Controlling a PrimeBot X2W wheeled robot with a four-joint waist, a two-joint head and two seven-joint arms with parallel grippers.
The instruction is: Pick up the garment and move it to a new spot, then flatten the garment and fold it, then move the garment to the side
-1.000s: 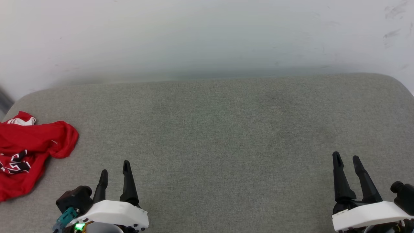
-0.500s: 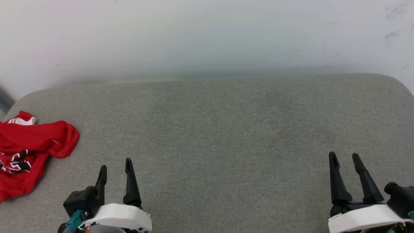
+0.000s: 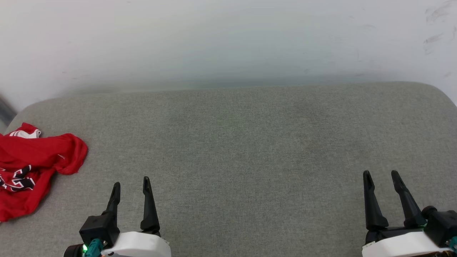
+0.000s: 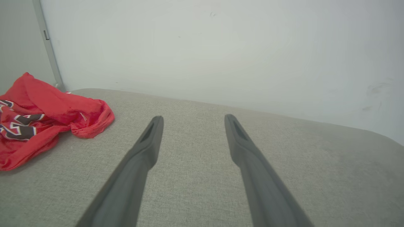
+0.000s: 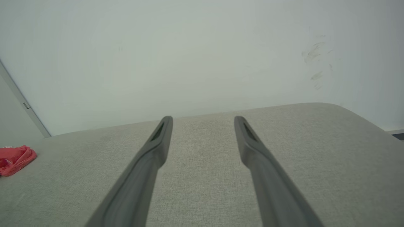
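- Cropped by the head view's left edge: the garment, its lettering crumpled and unreadable.
- Likewise cropped at the left wrist view's left edge.
- Too small for any detail in the right wrist view, and clipped at the left edge.
- Cut off along the head view's bottom edge: bodies of the left gripper and right gripper.

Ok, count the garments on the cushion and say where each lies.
1. The red garment lies crumpled at the left edge of the grey cushion, left of the left gripper. It runs past the frame edge, so more could be hidden.
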